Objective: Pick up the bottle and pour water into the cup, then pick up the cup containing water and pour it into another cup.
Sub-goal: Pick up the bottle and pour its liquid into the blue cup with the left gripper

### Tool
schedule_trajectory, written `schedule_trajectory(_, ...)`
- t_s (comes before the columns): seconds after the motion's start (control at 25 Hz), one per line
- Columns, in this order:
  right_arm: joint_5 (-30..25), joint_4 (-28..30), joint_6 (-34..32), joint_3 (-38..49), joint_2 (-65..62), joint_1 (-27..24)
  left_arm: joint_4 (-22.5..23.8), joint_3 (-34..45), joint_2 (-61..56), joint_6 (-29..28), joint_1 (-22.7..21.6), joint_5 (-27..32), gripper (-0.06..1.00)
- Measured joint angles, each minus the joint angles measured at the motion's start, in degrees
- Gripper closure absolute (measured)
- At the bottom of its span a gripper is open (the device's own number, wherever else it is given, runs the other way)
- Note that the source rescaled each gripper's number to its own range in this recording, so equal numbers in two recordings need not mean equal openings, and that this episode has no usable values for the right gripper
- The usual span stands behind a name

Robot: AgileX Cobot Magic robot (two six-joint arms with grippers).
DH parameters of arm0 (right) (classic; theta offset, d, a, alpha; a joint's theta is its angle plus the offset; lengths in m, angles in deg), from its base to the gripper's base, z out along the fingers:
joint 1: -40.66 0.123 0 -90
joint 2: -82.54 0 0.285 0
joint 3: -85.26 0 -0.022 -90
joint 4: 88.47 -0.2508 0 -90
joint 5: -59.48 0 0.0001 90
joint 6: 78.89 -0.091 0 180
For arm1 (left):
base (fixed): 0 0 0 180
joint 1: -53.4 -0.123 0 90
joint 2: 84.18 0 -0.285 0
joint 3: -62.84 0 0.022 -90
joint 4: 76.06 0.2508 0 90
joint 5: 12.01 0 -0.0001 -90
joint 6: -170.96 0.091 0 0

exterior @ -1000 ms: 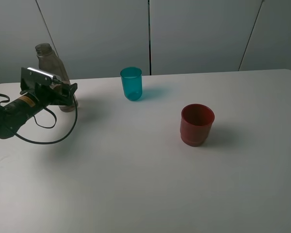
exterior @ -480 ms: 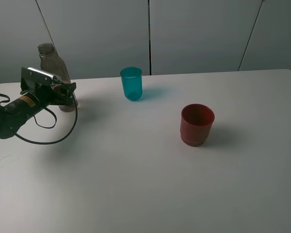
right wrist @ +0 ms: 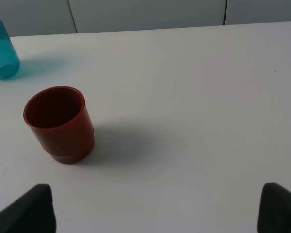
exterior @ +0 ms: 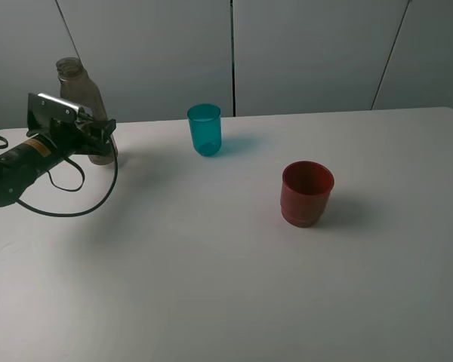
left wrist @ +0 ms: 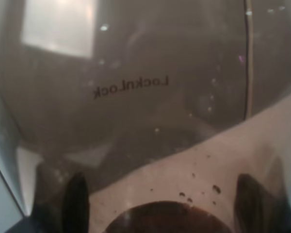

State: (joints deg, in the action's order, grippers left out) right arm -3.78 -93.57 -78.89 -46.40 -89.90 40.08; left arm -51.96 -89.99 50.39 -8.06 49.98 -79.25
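Gripped at the far left of the white table [exterior: 211, 286]: the uncapped smoky bottle [exterior: 77, 84], upright, with the left gripper [exterior: 104, 136] closed on its lower body and dark fingers [left wrist: 75, 199] pressed on either side in the left wrist view. Base on or off the tabletop: impossible to tell. Waiting to the right, at the far middle, the teal cup [exterior: 204, 130], well apart from the bottle; nearer and further right, the red-brown cup [exterior: 307, 193], standing alone. Hanging wide open over the right side of the table, holding nothing and out of the high view, the right gripper [right wrist: 155, 213]. Judged as the lift and carry ahead of the first pour. To do it well: raise straight up before travelling, keep the open neck vertical on the way to avoid early spills, and hold the low grip firm against swing or slip, likely with so tall and slim a load held near its foot. Stop with the mouth just above and slightly left of the teal rim, then tilt slowly, aiming the stream into a narrow, light tumbler easily tipped by a knock. Avoid touching that rim with the neck.
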Motion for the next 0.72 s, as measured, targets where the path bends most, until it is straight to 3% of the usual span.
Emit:
schedule_trajectory(0.36,0.0,0.0,0.0,0.0,0.0,0.0,2.5,0.0,-5.89,-2.32,0.13,0.77,0.89)
schedule_trajectory(0.72,0.0,0.0,0.33,0.0,0.0,0.0,2.79,0.1,-13.24,-2.3,4.45,15.8,0.89)
